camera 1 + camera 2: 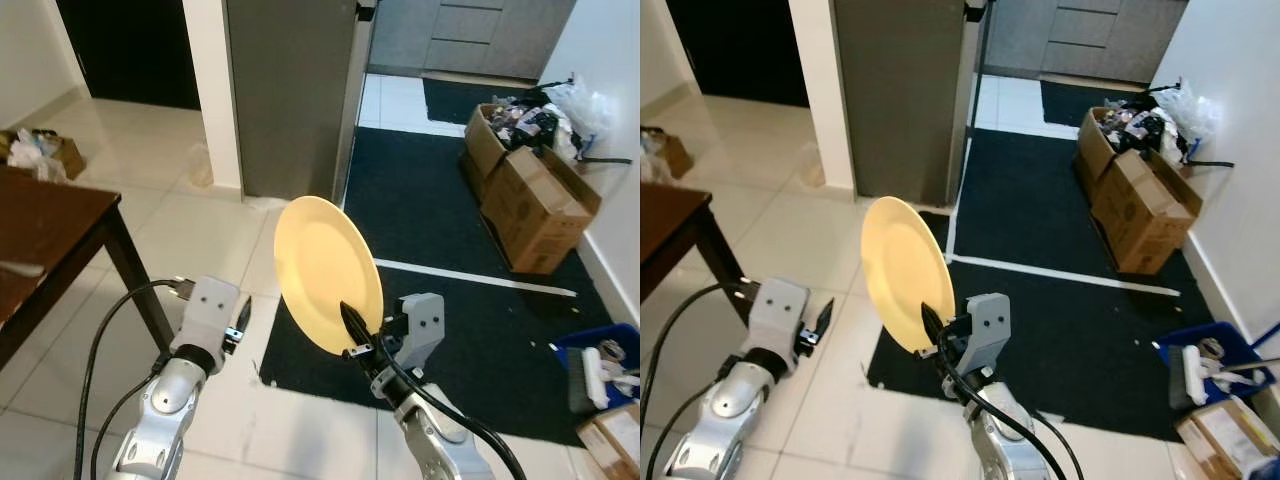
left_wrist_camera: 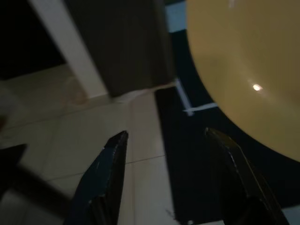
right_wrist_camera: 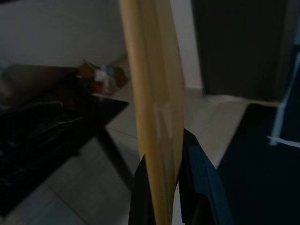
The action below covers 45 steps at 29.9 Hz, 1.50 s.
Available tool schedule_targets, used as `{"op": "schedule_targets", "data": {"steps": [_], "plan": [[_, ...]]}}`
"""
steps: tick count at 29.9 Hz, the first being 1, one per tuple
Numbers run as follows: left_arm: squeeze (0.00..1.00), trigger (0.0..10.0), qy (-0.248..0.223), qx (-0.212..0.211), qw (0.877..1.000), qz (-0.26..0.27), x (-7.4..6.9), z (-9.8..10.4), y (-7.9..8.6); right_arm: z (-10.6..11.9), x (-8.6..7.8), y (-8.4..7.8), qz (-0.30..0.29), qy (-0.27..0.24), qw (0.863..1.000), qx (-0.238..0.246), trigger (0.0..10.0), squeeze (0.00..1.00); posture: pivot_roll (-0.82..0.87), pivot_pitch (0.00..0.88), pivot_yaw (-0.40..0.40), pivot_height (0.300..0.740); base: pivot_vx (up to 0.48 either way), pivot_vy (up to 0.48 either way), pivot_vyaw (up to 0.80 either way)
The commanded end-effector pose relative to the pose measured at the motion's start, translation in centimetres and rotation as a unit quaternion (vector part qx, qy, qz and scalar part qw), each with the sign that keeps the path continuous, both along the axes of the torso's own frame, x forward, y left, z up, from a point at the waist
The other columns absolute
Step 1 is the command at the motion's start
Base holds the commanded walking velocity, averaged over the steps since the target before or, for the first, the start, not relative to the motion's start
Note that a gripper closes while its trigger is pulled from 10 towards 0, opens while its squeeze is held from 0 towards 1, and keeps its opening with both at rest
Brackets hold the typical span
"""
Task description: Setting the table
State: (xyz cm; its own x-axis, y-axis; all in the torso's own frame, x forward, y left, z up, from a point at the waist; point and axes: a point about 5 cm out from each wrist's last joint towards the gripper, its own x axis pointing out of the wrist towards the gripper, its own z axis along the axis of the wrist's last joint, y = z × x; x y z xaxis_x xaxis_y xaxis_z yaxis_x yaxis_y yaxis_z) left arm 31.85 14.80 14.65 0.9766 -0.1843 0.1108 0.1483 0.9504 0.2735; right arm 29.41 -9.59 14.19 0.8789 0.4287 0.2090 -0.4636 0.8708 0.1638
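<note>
My right gripper [image 1: 352,330] clamps a yellow plate [image 1: 328,272] upright by its rim. My left gripper [image 2: 171,154], fingers apart, holds nothing near the table [image 1: 55,235].

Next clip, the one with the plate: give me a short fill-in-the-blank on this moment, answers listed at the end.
1. The right gripper pinches the rim of a ____ plate.
2. The plate is held nearly ____, on edge, not flat.
3. The left gripper holds nothing; its fingers are ____.
4. The brown wooden table stands to the robot's ____.

Missing words: yellow; upright; open; left
</note>
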Motion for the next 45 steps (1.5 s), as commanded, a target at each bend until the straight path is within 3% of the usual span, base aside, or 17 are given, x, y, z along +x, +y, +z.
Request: {"op": "schedule_targets", "data": {"steps": [1,15,24,45], "plan": [[0.00,10.0,0.008,0.001,1.000,-0.008,-0.23,-0.27,-0.20,-0.01,-0.12,-0.36,-0.006,0.002,1.000,0.007,10.0,0.00,0.06,0.119,0.047,0.740,0.000,0.000,0.00],[0.00,10.0,0.054,-0.039,0.997,-0.022,-0.53,-0.79,-0.72,-0.27,-0.48,-0.34,-0.002,0.016,1.000,0.008,10.0,0.00,0.06,0.127,0.049,0.740,0.000,0.000,0.00],[0.00,10.0,0.068,-0.038,0.997,-0.021,-0.59,-0.83,-0.76,-0.32,-0.42,-0.40,-0.005,0.018,1.000,0.005,10.0,0.00,0.06,0.129,0.048,0.740,0.000,0.000,0.00],[0.00,10.0,0.068,-0.034,0.997,-0.018,-0.57,-0.60,-0.68,0.67,-0.11,-0.13,-0.004,0.007,1.000,0.023,10.0,0.00,0.06,0.131,0.052,0.740,0.000,0.000,0.77]]}}
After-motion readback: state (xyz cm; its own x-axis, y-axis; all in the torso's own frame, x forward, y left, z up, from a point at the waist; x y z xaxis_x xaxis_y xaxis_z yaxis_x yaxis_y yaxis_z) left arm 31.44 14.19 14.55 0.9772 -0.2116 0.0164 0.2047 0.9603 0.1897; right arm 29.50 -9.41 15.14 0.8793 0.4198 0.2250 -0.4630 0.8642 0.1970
